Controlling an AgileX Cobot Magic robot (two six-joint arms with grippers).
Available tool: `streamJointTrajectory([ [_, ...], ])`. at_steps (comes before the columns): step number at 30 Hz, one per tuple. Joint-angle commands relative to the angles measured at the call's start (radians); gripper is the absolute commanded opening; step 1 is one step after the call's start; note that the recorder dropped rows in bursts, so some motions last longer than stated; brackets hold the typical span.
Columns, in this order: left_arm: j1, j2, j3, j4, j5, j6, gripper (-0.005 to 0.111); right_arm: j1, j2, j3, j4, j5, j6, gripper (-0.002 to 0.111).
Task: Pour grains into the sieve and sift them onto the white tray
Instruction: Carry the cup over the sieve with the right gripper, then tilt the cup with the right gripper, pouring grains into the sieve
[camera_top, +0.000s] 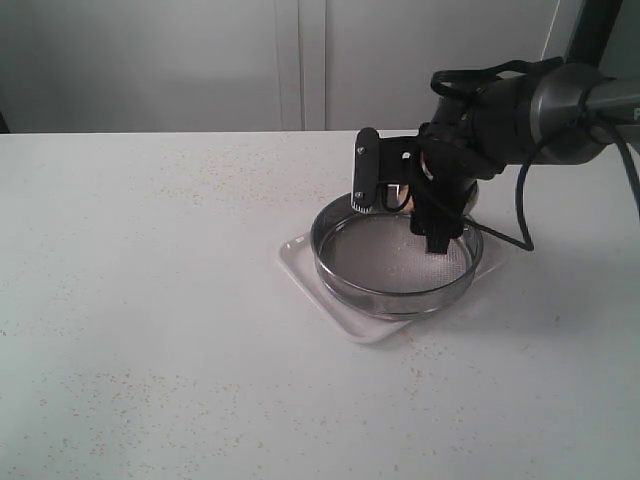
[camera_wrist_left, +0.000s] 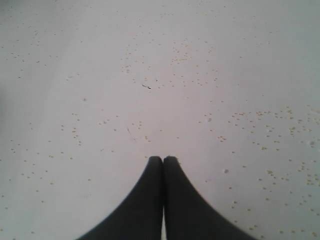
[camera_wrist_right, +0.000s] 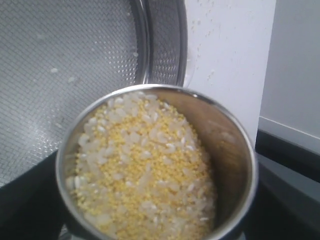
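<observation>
Clamped in the right gripper, hard under its wrist: a steel cup filled with yellow and whitish grains. Just below and ahead of that gripper, the sieve, mesh bare but for a few pale grains, seated on the white tray. Elsewhere, left gripper pressed together tip to tip, low over speckled table.

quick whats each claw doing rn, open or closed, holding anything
left claw: closed, empty
right claw: closed on the steel cup of grains
</observation>
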Motion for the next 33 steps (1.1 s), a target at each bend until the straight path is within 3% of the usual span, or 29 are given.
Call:
streamJointTrajectory([
  [1, 0.0, -0.003, 0.01, -0.002, 0.014, 0.003, 0.0, -0.001, -0.009, -0.012, -0.032, -0.022, -0.039, 0.0],
  [33, 0.0, -0.003, 0.01, -0.002, 0.014, 0.003, 0.0, -0.001, -0.008, -0.012, -0.094, -0.027, -0.189, 0.0],
])
